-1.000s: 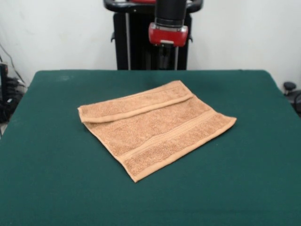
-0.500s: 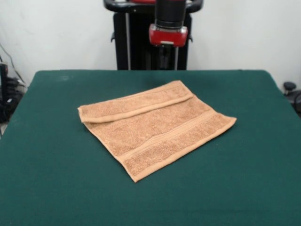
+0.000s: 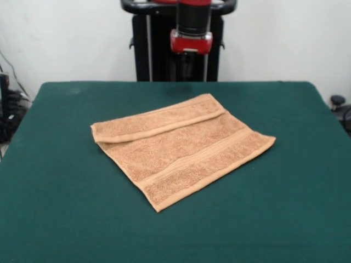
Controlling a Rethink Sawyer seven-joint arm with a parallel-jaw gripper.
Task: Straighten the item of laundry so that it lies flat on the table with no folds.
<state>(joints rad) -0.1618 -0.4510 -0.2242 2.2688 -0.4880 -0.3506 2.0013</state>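
Observation:
The orange-tan towel [image 3: 181,148] lies near the middle of the dark green table [image 3: 60,208], turned at an angle. Its far edge is folded over onto itself as a long flap [image 3: 156,123], running from the left corner to the far corner. A woven band stripe runs near the near right edge. My gripper [image 3: 187,68] hangs from the red and black wrist [image 3: 191,39] above the table's far edge, beyond the towel and well clear of it. It shows dark against the black pedestal, so its state does not show.
The black pedestal [image 3: 156,52] stands behind the table's far edge. Cables and dark equipment [image 3: 6,109] sit off the table's left side. A small black object [image 3: 338,102] sits off the right side.
The wrist and gripper have moved down a little and slightly left. The towel has not moved.

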